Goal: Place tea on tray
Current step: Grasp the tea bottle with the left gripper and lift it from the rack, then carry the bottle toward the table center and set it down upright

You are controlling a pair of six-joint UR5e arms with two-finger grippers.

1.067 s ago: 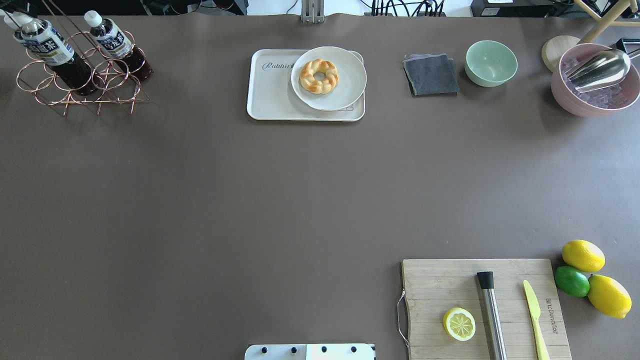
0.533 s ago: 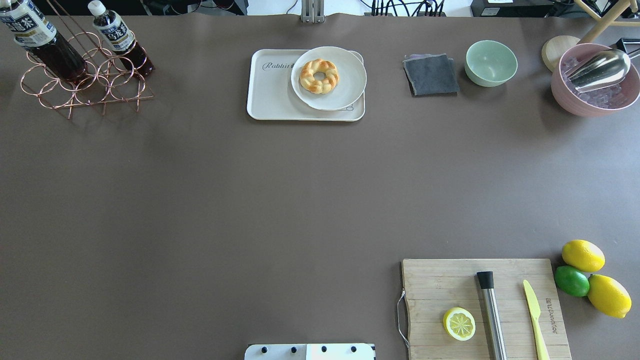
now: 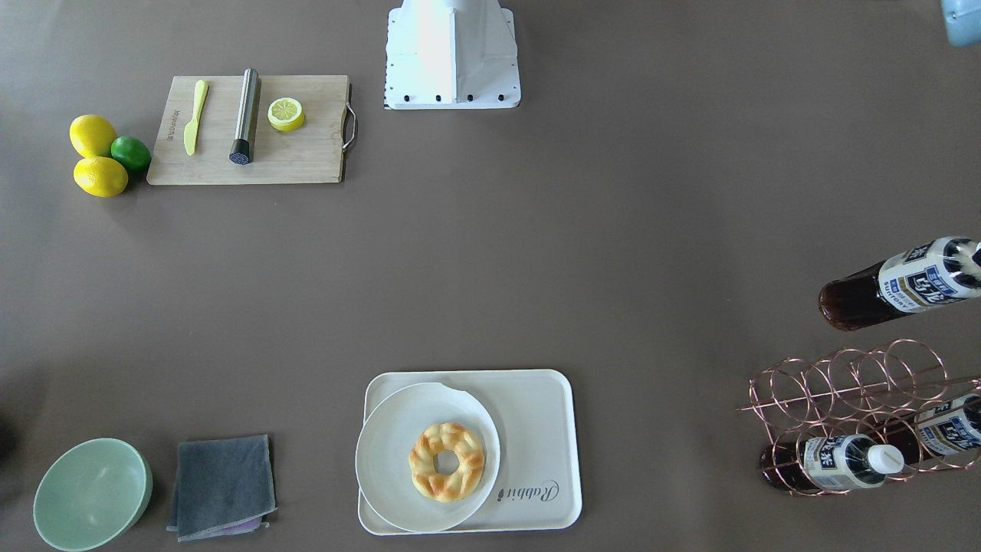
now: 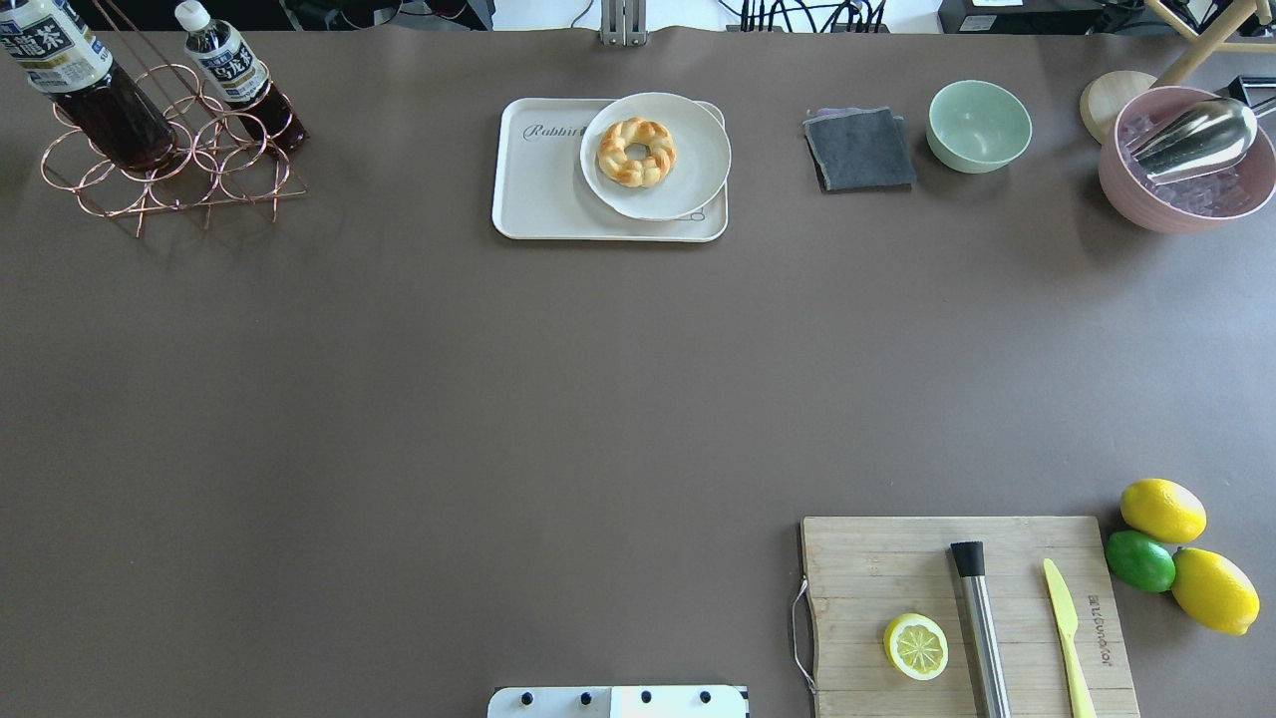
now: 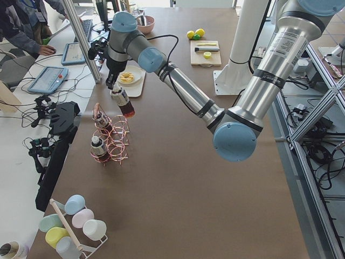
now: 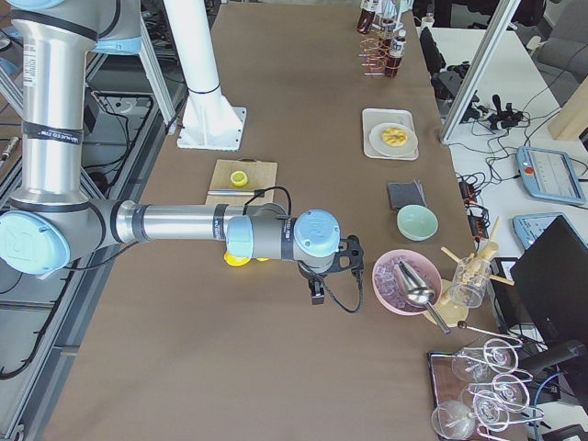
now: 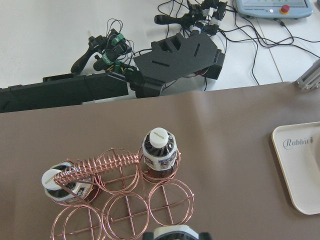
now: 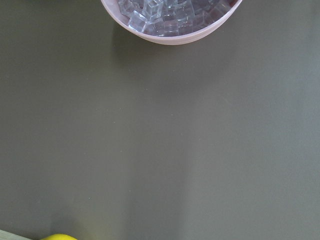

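My left gripper (image 5: 111, 83) is shut on the white cap (image 7: 172, 233) of a tea bottle (image 4: 85, 95). It holds the bottle in the air over the copper wire rack (image 4: 169, 175); the bottle also shows in the front-facing view (image 3: 897, 285). Two more tea bottles (image 7: 159, 150) (image 7: 62, 185) stand in the rack. The cream tray (image 4: 543, 189) with "Rabbit" script lies at the far middle, right of the rack. My right gripper (image 6: 317, 296) hangs near the pink ice bowl (image 6: 404, 280); I cannot tell whether it is open or shut.
A white plate (image 4: 688, 184) with a braided pastry (image 4: 636, 152) covers the tray's right part. A grey cloth (image 4: 859, 150), a green bowl (image 4: 979, 125), a cutting board (image 4: 877, 568) with lemon half, muddler and knife, and lemons with a lime (image 4: 1161, 511) lie on the right.
The held tea bottle has risen out of the rack and shifted slightly. The rack nudged a little to the right. Nothing else moved.
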